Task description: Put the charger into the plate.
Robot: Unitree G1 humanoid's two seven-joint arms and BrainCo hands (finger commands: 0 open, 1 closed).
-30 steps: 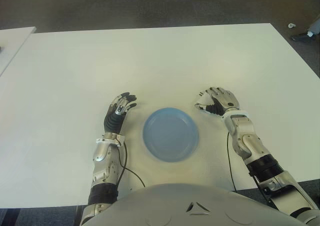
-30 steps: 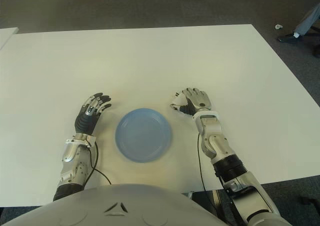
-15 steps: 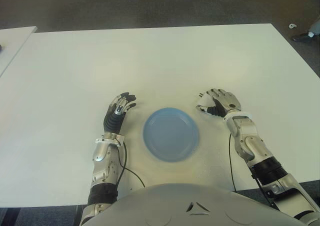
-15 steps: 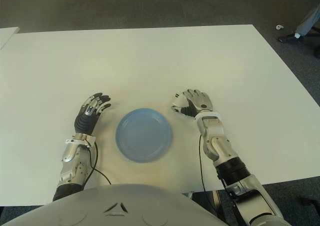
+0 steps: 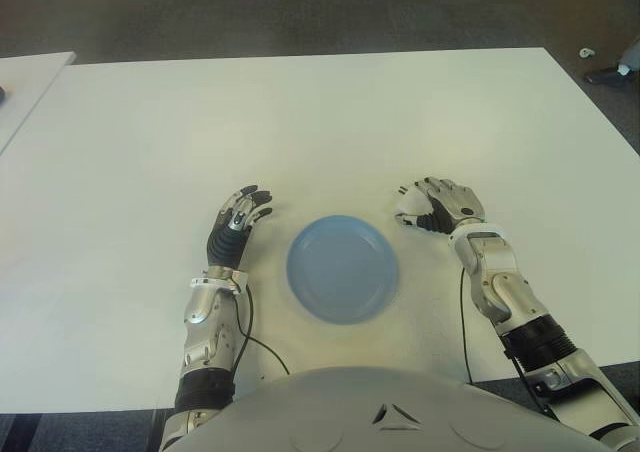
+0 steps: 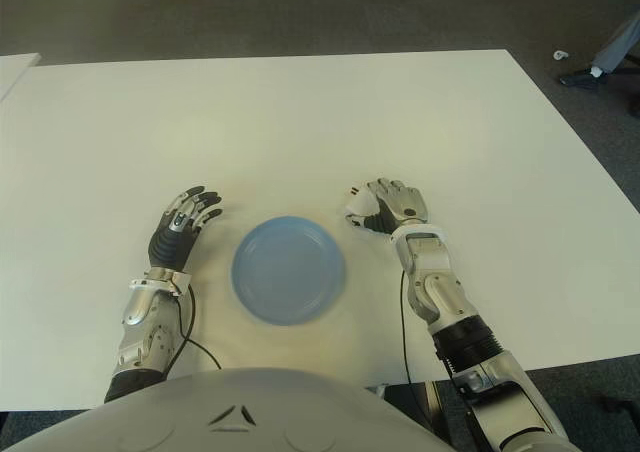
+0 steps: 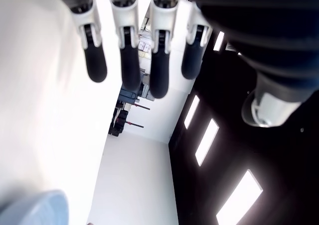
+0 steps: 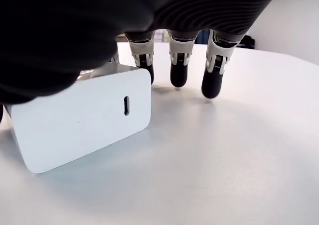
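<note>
Table (image 5: 330, 112): white, w/ a blue plate (image 5: 342, 268) near the front edge, centred before the robot. Plate holds nothing.

Charger (image 8: 82, 119): white block, one slot-shaped port on the face toward the wrist cam. Sits on the table surface, to the right of the plate and apart from it; in the eye views it shows as a small white shape (image 5: 407, 210) at the tips of the right hand, on the plate side.

Right hand (image 5: 437, 205): palm down over the charger, just right of the plate's far-right rim. Wrist view shows fingers (image 8: 178, 65) curled downward, tips at or near the tabletop beyond the charger; one finger is close against the charger's far edge. Firm grasp not confirmed: cannot tell if the charger is actually clamped or only covered.

Left hand (image 5: 237, 223): left of the plate, apart from it, palm sideways, toward the plate. Fingers (image 7: 125, 60) extended, roughly parallel, holding nothing.

A thin black cable (image 5: 252, 332) runs along each forearm.
</note>
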